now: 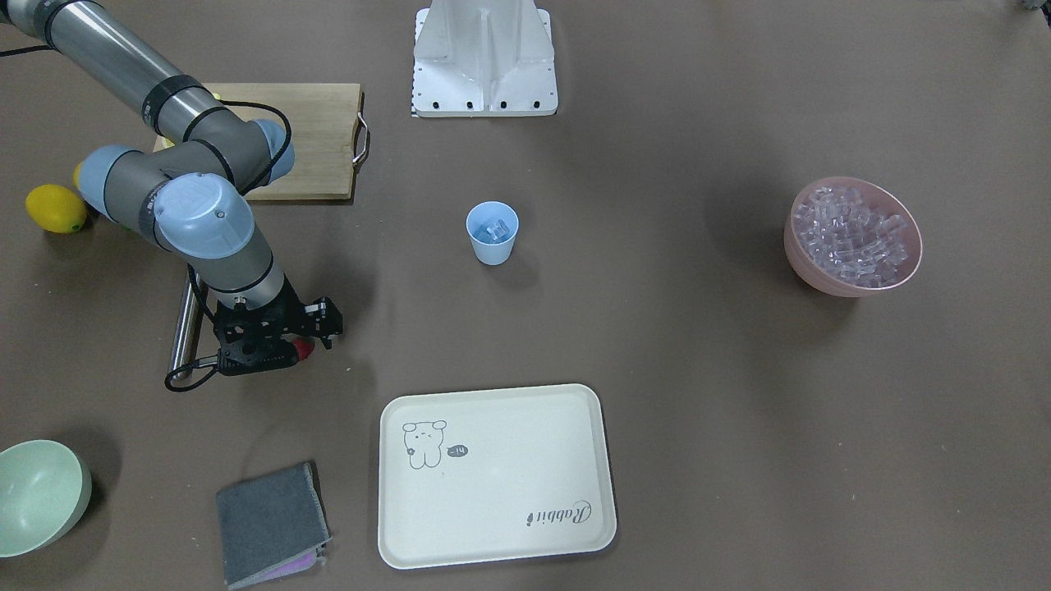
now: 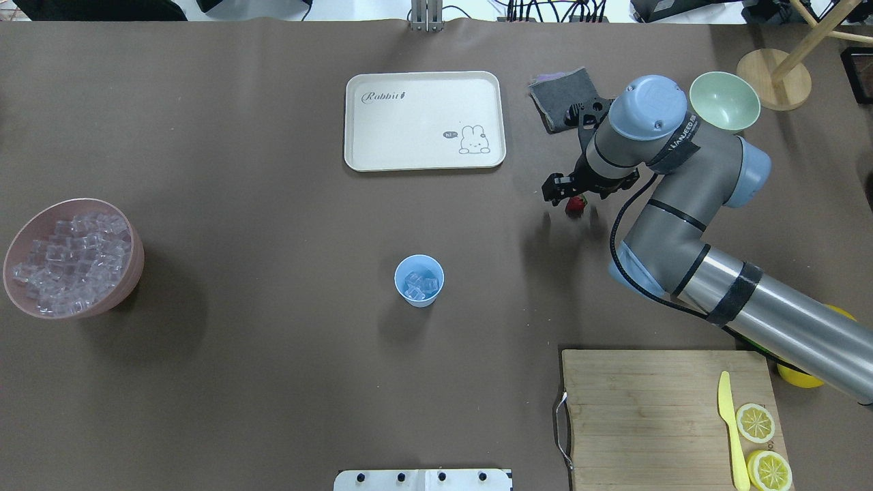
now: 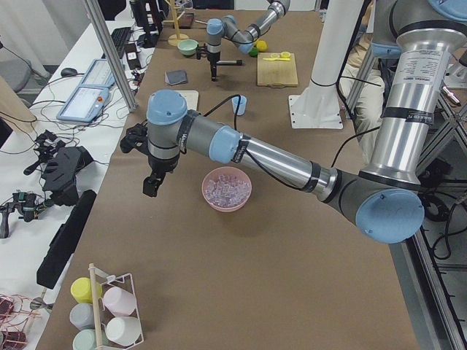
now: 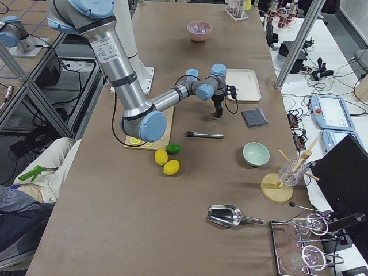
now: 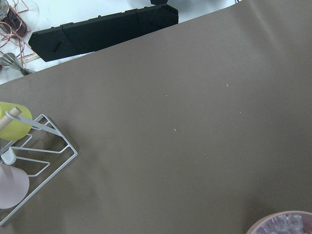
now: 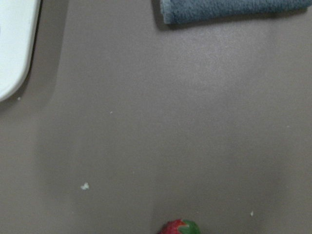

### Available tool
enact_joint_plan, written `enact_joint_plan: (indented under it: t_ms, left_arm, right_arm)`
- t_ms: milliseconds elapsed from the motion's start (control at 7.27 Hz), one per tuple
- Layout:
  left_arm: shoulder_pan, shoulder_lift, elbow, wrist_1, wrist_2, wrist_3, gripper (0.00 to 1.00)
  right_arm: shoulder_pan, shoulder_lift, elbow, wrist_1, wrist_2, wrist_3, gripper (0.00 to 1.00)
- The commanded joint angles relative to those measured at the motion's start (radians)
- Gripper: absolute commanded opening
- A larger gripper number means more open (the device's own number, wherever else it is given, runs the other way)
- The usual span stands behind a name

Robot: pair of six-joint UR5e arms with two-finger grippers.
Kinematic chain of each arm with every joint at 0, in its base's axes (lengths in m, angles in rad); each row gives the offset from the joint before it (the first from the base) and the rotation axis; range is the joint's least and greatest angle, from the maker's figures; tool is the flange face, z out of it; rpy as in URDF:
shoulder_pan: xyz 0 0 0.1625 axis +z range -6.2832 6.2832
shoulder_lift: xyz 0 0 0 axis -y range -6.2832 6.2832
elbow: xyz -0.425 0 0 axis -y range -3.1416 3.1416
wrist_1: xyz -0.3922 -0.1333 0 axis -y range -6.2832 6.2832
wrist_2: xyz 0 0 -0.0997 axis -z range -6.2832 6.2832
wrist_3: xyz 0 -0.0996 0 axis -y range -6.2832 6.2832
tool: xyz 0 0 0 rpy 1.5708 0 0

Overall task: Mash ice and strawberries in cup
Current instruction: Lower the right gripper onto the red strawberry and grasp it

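Overhead exterior: my right end effector (image 2: 574,197) is at the strawberry (image 2: 578,204), can't tell if clamped or apart; ice (image 2: 419,285) already in cup (image 2: 400,283) mid-desk (image 2: 273,354), so strawberry-fetch step, next needs carrying it over the cup.

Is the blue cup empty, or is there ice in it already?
Not empty: a few clear ice cubes lie in the upright cup. The strawberry is not in it.

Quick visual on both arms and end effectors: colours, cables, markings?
Left arm and right arm: silver tubes, grey joints, light-blue caps, black bands. Black cable loops along the right arm; white lettering near its wrist. Left end effector, right end effector: black.
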Motion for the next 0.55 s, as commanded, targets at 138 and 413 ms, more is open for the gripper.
enact_joint_plan:
  t_ms: [138,413]
  left_arm:
    - [0.002,-0.005,0.001,0.000,0.002,-0.003,0.98]
    - [0.000,0.001,-0.004,0.000,0.002,-0.002,0.98]
  right_arm:
    - [-0.004,-0.001,-0.001,0.000,0.001,-0.005,0.79]
    - [-0.004,0.001,-0.001,-0.001,0.002,-0.020,0.72]
